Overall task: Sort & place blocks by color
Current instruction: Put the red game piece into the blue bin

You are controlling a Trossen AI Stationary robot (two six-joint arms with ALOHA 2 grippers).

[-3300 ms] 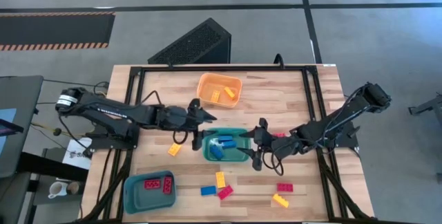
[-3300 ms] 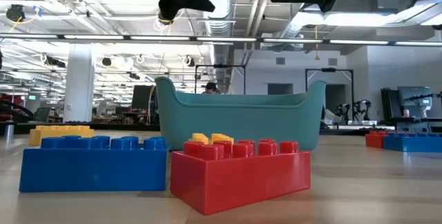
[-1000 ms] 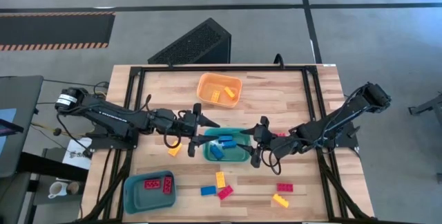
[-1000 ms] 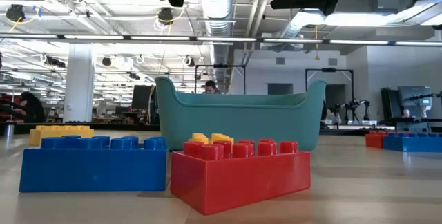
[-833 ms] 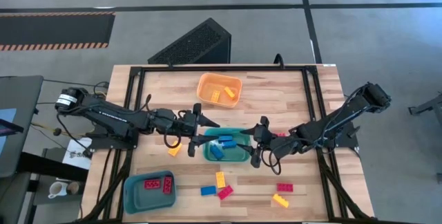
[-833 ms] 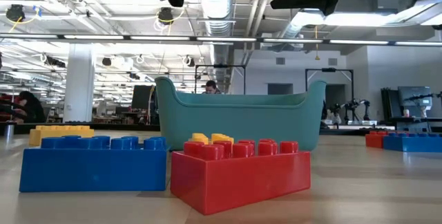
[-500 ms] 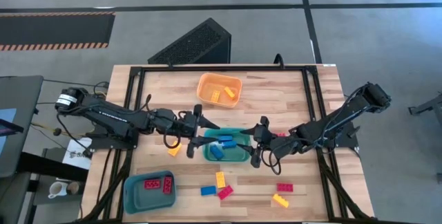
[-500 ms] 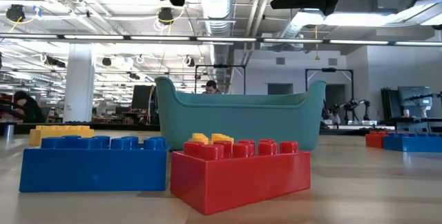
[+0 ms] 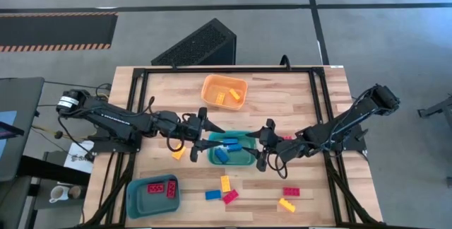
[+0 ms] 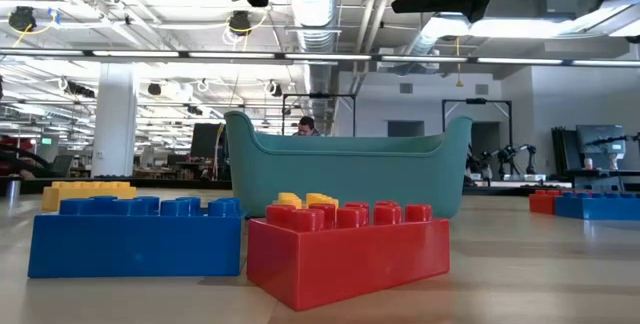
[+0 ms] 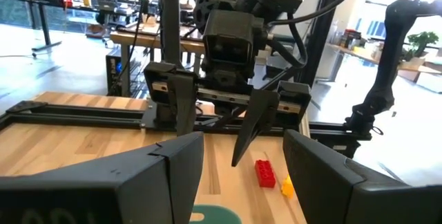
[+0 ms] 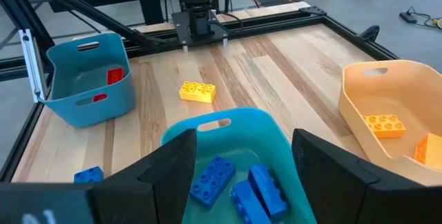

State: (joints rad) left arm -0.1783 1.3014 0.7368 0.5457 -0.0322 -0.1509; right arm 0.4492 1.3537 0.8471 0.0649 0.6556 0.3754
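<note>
My left gripper (image 9: 206, 128) is open and empty above the left end of the teal bin (image 9: 212, 157). My right gripper (image 9: 263, 144) is open and empty above that bin's right end and faces the left one. Blue bricks (image 12: 215, 178) lie in the teal bin. Red bricks (image 9: 161, 188) lie in the blue bin (image 9: 134, 199), and yellow ones (image 9: 227, 96) in the orange bin (image 9: 209, 82). Loose bricks rest flat on the table: a yellow one (image 9: 178, 153) left of the teal bin, and yellow (image 9: 225, 183), blue (image 9: 212, 194) and red (image 9: 230, 196) ones near the front.
More loose bricks lie at the front right: a red one (image 9: 291, 191) and a yellow one (image 9: 286, 204). Another red brick (image 11: 264, 172) lies under the right arm. A black frame (image 9: 226, 69) runs round the table's edges. Bare wood (image 9: 296, 95) lies at the far right.
</note>
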